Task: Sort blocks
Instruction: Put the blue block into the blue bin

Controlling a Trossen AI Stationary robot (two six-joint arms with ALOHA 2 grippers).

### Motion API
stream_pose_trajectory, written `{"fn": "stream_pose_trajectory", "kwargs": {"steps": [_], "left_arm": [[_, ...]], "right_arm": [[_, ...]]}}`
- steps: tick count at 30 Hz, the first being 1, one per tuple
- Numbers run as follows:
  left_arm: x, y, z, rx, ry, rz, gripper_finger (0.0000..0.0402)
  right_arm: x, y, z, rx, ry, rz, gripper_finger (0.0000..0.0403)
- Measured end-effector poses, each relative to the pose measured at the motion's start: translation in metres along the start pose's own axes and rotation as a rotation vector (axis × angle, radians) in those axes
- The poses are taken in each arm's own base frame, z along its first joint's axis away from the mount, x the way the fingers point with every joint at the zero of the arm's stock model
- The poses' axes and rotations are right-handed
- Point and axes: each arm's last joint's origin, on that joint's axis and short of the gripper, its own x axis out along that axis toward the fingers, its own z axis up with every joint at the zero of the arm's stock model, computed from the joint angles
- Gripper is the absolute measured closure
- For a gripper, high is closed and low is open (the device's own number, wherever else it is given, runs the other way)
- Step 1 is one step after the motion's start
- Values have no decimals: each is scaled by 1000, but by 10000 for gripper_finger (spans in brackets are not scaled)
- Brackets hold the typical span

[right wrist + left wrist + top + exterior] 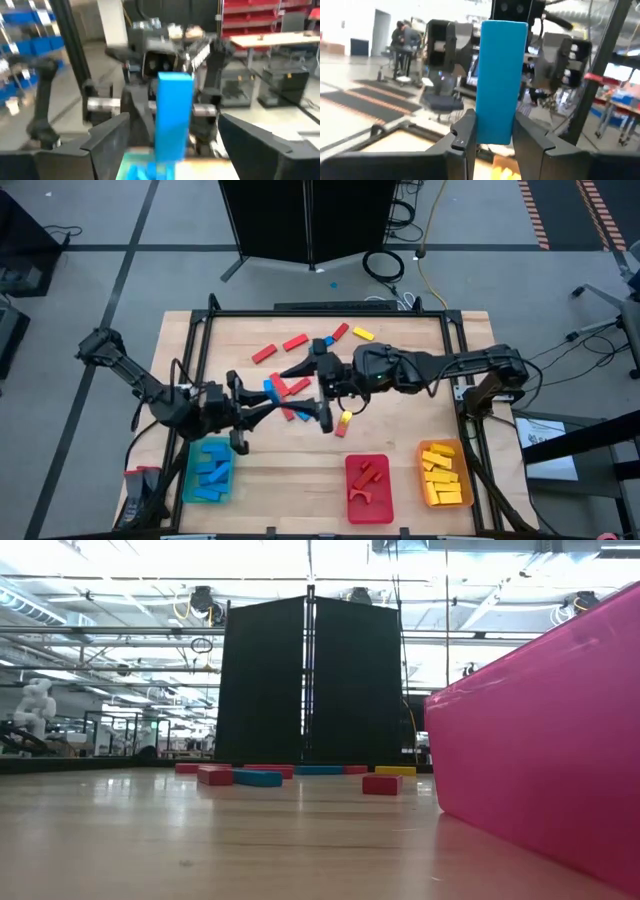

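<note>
Mid-handoff of a blue block (501,80), above the middle of the table (420,330), between the two arms. Left gripper (492,135) clamped on the block's lower end, block standing upright between the fingers. Right gripper (172,135) facing it from the other side, fingers spread wide on either side of the same block and clear of it in the right wrist view: released, not gripping. So block held by the left claw alone.

Bins along the front edge: blue tray (209,471) toward the front-left corner with several blue pieces in it, red tray (368,489) at the front middle holding red bars and an arch, orange tray (444,474) toward the front-right corner full of yellow bars. Unsorted pieces mid-table and toward the back edge: red bars (293,343), a yellow bar (362,334), plus more red and blue partly hidden under the grippers. Another yellow piece (346,418) just below the right gripper. Low view: only a handful of blocks far back and the red tray wall up close; no arms visible there.

Step, as judged: blue block passed right-to-left for delivery to the blue tray. Well over half sorted by the look of the trays.

Next move calls for: right arm backing straight off without clipping the block, then left arm swinging back toward the front-left corner, lowering over the blue tray, opening. Risk: block gripped only at one end, could pivot in the swing.
</note>
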Motion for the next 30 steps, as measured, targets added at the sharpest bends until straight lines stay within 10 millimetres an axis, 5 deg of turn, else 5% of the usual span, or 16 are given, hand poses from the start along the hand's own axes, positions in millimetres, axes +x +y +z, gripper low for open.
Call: {"fn": "stream_pose_trajectory", "kwargs": {"steps": [7,17,25,30], "left_arm": [[-38,3,-18,-148,297,-16,304],[-118,20,-74,-382,1315,144,304],[-154,26,-82,-237,1670,310,303],[-159,22,-86,-229,1683,322,226]], "right_arm": [[-44,2,14,-30,152,-12,124],[-106,7,35,-16,221,-47,138],[-111,6,31,-29,275,-83,138],[-96,4,9,-49,425,-105,138]]}}
